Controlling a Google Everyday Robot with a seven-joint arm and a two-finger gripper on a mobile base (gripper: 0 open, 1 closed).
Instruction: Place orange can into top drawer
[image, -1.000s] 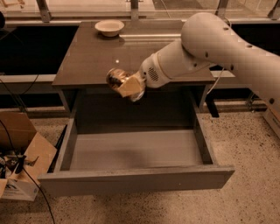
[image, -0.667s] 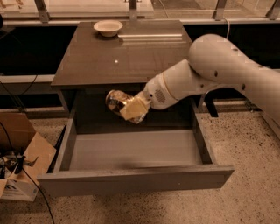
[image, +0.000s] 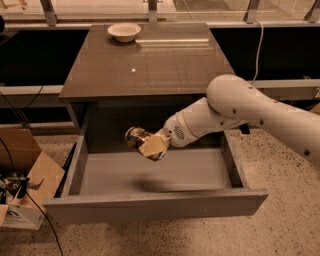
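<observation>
Hand (image: 154, 146) hangs above the open top drawer (image: 150, 207), over the far part of its grey floor and a little left of the middle. Its fingers are clamped on the orange can (image: 136, 137), which sticks out to the left of the hand. The can lies tilted on its side with its silver round end turned left, and it is held in the air, clear of the drawer floor and apart from both side walls. A soft dark shadow (image: 167, 185) lies on the drawer floor nearer the front panel.

The white arm (image: 240, 102) comes in from the right, crosses over the drawer's right wall and slopes down to the hand. The drawer is pulled well out toward the near side from under the dark-topped cabinet, and its plain grey front is the nearest part.

On the cabinet's surface (image: 150, 70) a shallow cream bowl (image: 124, 32) sits at the far left corner, well apart from the can. On the speckled floor (image: 285, 220) to the left of the drawer stands an open cardboard box (image: 30, 175) with dark cables (image: 15, 187) running over it. A pale cord (image: 259, 45) hangs down behind the cabinet on the far right.
</observation>
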